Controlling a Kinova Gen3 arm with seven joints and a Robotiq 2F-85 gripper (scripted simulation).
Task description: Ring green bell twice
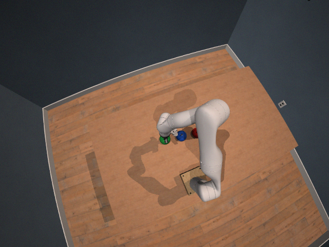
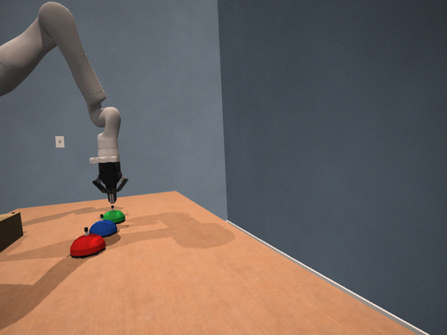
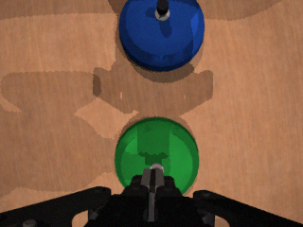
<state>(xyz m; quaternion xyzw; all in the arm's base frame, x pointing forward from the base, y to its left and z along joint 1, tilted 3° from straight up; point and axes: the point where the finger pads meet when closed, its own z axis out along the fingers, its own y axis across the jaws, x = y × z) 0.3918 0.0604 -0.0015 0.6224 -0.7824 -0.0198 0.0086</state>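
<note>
The green bell [image 1: 161, 140] [image 2: 114, 216] [image 3: 158, 151] stands at the end of a row of three domed bells on the wooden table. Its small button [image 2: 112, 207] stands up from the dome's top. My gripper [image 1: 165, 139] [image 2: 112, 199] [image 3: 152, 182] is shut and empty, pointing straight down. Its fingertips hang just above the green bell's button, with a small gap showing in the exterior view. In the wrist view the fingertips cover the button.
A blue bell [image 1: 181, 136] [image 2: 103, 228] [image 3: 162, 26] stands next to the green one, and a red bell [image 1: 194, 132] [image 2: 87, 244] beyond it, partly hidden by my arm in the top view. The arm's base plate [image 1: 187, 179] sits on the table.
</note>
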